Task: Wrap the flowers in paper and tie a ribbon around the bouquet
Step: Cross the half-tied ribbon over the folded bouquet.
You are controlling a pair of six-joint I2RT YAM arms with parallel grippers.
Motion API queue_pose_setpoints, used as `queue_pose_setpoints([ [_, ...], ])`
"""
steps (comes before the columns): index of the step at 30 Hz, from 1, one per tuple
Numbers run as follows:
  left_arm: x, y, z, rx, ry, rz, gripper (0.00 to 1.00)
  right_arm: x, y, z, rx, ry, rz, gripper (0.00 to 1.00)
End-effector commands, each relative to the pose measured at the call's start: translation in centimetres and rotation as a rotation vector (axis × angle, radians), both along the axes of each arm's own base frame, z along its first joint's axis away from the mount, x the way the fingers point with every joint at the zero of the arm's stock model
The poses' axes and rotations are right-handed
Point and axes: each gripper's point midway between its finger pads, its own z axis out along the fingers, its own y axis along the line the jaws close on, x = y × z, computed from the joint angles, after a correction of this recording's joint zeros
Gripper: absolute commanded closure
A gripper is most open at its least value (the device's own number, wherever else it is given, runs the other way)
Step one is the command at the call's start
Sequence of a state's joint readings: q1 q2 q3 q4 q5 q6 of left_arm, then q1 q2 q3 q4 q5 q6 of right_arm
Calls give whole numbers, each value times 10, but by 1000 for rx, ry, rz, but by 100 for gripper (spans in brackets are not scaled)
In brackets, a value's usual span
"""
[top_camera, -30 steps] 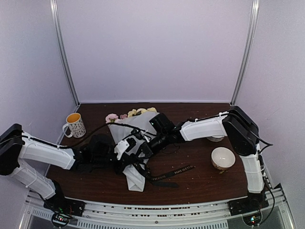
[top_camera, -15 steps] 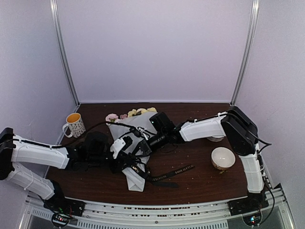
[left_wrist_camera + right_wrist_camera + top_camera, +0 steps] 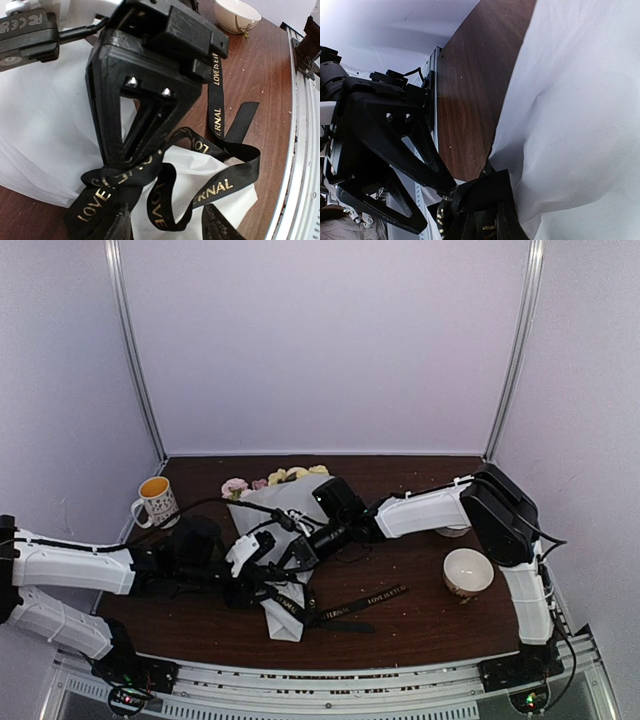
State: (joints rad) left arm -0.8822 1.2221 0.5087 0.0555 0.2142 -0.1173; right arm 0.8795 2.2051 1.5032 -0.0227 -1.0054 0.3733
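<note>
Our bouquet (image 3: 290, 502) lies flat on the table (image 3: 420, 620). Its long way runs from the far side to the near side. The flowers (image 3: 280, 477) poke out at the far, wide end. The pointy end faces the near edge.

The ribbon (image 3: 215, 187) sits across the thin part of the paper (image 3: 45, 125), close to the pointy end. It makes a few floppy loops there. One loose tail runs off to the right over the table, toward the bowl (image 3: 468, 570).

Our two arms meet right at this spot. The left arm comes in from the left side of the bouquet. The right arm reaches over from the right.

Our left gripper (image 3: 167, 222) has its fingers apart and holds nothing. One ribbon loop lies just in front of it, between the two fingers. Our right gripper (image 3: 132, 160) looks pinched together on the ribbon, right at the bunched-up loop.

So the ribbon is nearest to our left gripper, just ahead of it. We think the next move is to close on a loop and pull the knot tight.

The right gripper is very close, so the two could bump. The loops also cross each other, so we could grab the wrong one. A hard pull could drag the light paper along too.

The mug (image 3: 157, 500) stands well apart on the far left. It is not in the way.
</note>
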Motion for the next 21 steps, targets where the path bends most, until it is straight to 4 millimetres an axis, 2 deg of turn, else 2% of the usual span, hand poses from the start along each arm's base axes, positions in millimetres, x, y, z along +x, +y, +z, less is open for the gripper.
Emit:
queue_pose_setpoints([
  [1,-8,0,-9,18,26,-51,50,-2,5,4,20,-13,27,83],
  [7,-12,-5,-22,79,61,-117,54,-1,4,4,15,-15,24,83],
  [9,-8,-4,-25,96,53,-103,62,-1,4,5,16,-18,24,83],
  [12,0,-5,-22,91,29,-68,85,-2,4,6,20,-21,29,83],
  [13,2,-6,-19,80,21,-60,88,-2,3,7,22,-20,31,83],
  [17,14,-6,-6,34,-32,0,100,-4,3,8,25,-32,45,83],
  [21,27,-1,-1,39,-82,69,100,-5,5,12,49,-35,60,83],
])
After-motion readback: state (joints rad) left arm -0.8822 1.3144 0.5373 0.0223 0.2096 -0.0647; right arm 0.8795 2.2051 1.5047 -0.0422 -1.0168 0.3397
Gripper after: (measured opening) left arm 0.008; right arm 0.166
